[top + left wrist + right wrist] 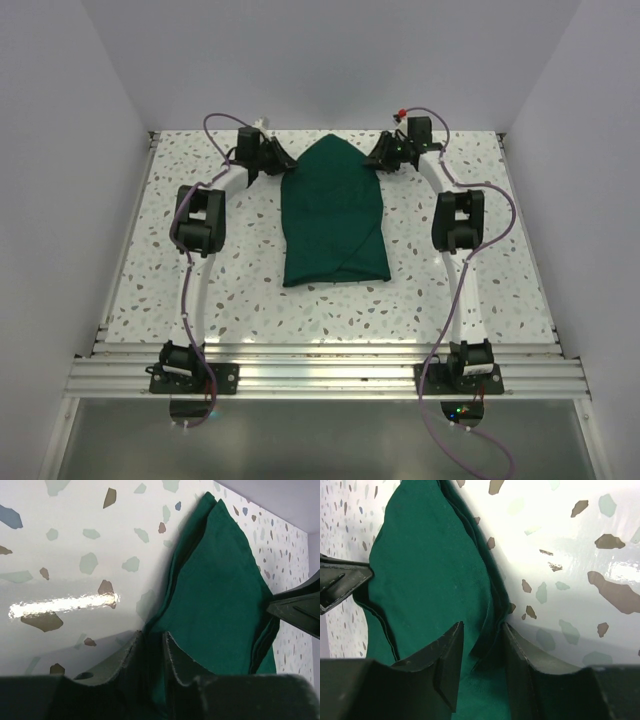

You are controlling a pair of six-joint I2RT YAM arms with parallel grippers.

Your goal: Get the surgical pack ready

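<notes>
On the white speckled table (480, 290), the dark green folded fabric drape (333, 215) lies centred, smooth, and tapers to a far point. We judge each claw is set at a far edge for folding. The left gripper (151, 634) is open astride the fabric's edge. The right gripper (481, 626) straddles the hem, and we cannot tell whether it grips.

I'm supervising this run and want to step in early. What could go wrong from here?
The left gripper straddles only the very edge of the dark green fabric drape, so it may slip free when lifted. The right gripper has several folded layers between its jaws; it might catch only some, undoing the fold.
</notes>
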